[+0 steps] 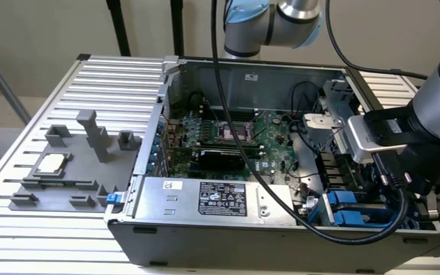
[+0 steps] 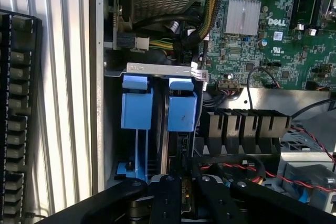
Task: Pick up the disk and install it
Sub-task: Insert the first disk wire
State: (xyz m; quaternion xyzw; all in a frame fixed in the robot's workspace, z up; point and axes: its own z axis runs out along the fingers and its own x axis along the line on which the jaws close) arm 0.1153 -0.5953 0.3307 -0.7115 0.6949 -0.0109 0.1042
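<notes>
The disk [image 2: 181, 111] stands edge-on in the drive bay of the open computer case [image 1: 151, 143], with its blue carrier end toward the bay's silver crossbar. Its dark body runs straight back between my gripper's [image 2: 187, 182] black fingers, which are shut close on it. A second blue carrier [image 2: 136, 108] sits in the slot right beside it. In the exterior view the blue carriers [image 1: 346, 209] show at the case's front corner on the exterior view's right, under my arm's wrist [image 1: 403, 137].
A silver power supply box [image 1: 212, 197] fills the case's front, and the green motherboard [image 1: 228, 134] lies behind it. A thick black cable [image 1: 281, 195] loops over the case. A grey fixture holding a small silver chip [image 1: 52, 163] lies on the slatted table at the exterior view's left.
</notes>
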